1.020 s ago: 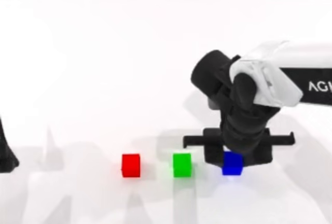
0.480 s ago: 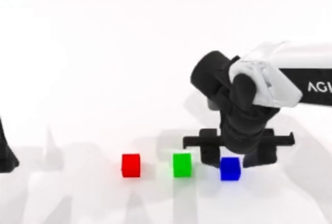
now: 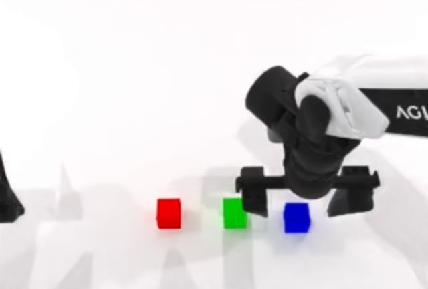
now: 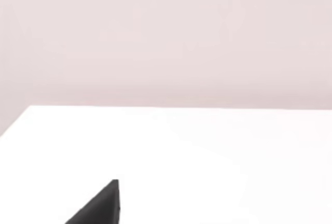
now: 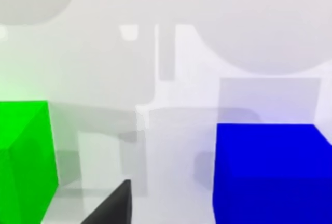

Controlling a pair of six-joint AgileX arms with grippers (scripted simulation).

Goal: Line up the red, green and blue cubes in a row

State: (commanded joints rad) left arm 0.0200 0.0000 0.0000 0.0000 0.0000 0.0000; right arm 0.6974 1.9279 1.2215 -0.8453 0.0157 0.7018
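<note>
The right claw (image 3: 304,195) has spread wide, releasing the blue cube (image 3: 296,217) below it. Red cube (image 3: 169,213), green cube (image 3: 235,213) and blue now form the row.

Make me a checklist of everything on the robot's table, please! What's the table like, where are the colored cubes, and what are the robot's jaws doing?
Surface: white table, bare apart from the cubes and soft shadows.
Job's things: red cube, green cube and blue cube sit in a left-to-right row near the front edge, apart from each other.
Clutter: nothing seen.
Grippers: right gripper hangs just behind the blue cube, jaws spread wide, holding nothing. Left arm is parked at the table's left edge.
Cables: nothing seen.
Surroundings: plain pale pinkish wall behind the table.
</note>
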